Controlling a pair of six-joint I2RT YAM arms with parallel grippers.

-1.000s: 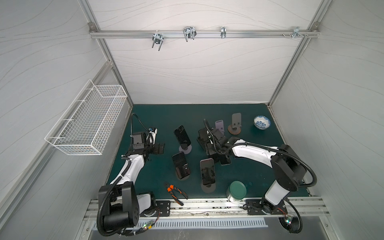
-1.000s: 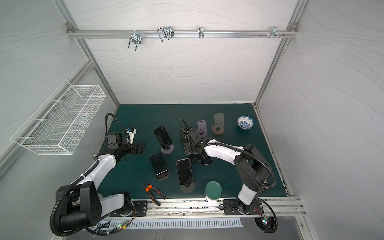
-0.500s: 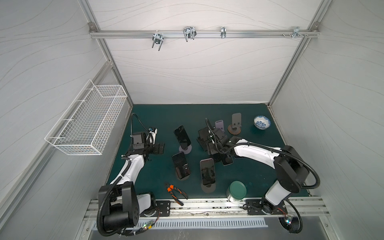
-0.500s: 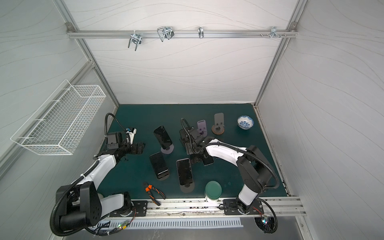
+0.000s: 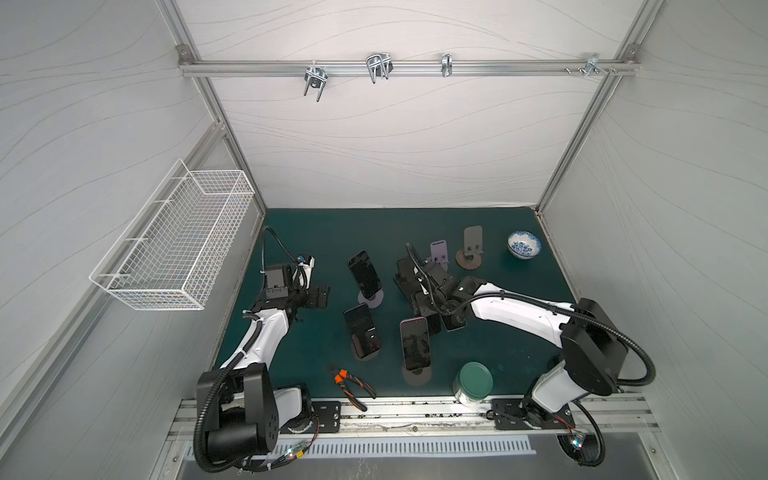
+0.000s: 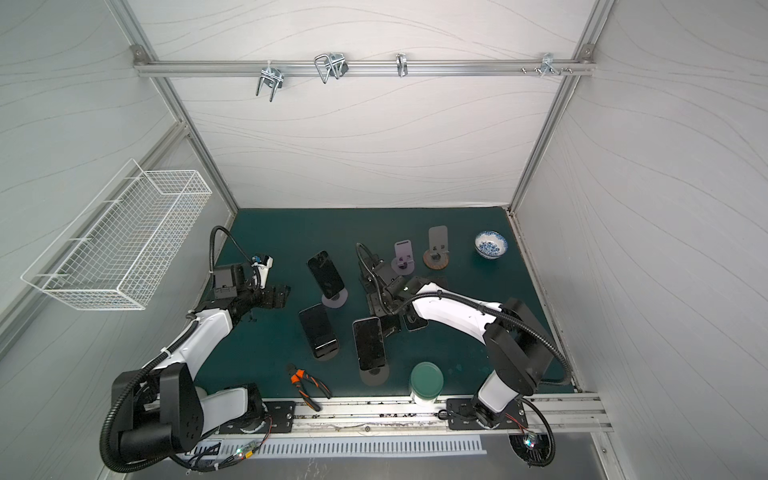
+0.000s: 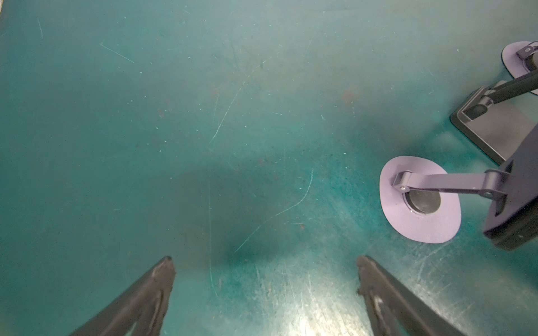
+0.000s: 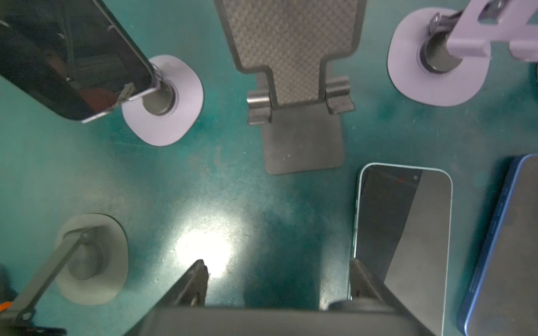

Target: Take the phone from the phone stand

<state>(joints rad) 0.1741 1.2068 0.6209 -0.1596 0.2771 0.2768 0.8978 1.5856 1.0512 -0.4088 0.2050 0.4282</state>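
My right gripper [image 8: 278, 266] is partly open and holds a phone; my left gripper [image 7: 265, 260] is open and empty. A phone [image 8: 70, 58] leans on its stand [image 8: 174, 116] nearby. If I swing there low, one finger [image 8: 366, 279] may push the flat phone [image 8: 404, 227] lying just beside it.

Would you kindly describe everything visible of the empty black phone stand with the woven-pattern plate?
Seen by the right wrist camera, the black phone stand is empty. Its back plate shows a grey woven pattern inside a matt black rim and narrows to a neck with two small holding lips. Its plain flat black foot rests on the green mat. No phone or gripper touches it.
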